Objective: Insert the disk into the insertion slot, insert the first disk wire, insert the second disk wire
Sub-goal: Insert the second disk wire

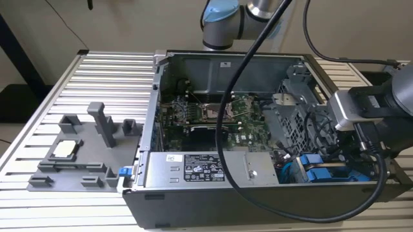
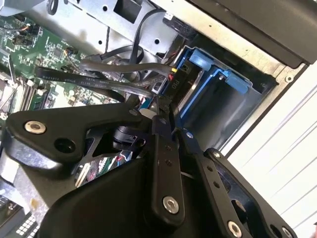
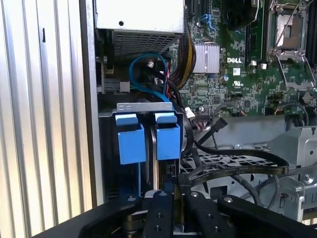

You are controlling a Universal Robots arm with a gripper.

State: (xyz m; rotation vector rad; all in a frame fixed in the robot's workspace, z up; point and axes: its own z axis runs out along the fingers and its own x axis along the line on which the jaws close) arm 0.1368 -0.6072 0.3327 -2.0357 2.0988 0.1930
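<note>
Silver-grey arm (image 1: 248,14) with pale blue joint caps, trailing thick black cables (image 1: 245,96). Matte black gripper (image 2: 166,121) linkages, studded with round silver screws (image 2: 170,204).

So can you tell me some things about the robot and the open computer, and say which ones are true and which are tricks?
1. The computer case lies on its side with its cover off. True.
2. The gripper is over by the grey tray on the slatted table. False: it is down inside the case, right by the blue drive carrier.
3. The green circuit board can be seen inside the case. True.
4. The silver power-supply box sits outside the case on the table. False: it is inside the case, along the near edge.
5. Black cables run close to the gripper. True, in both wrist views.
</note>
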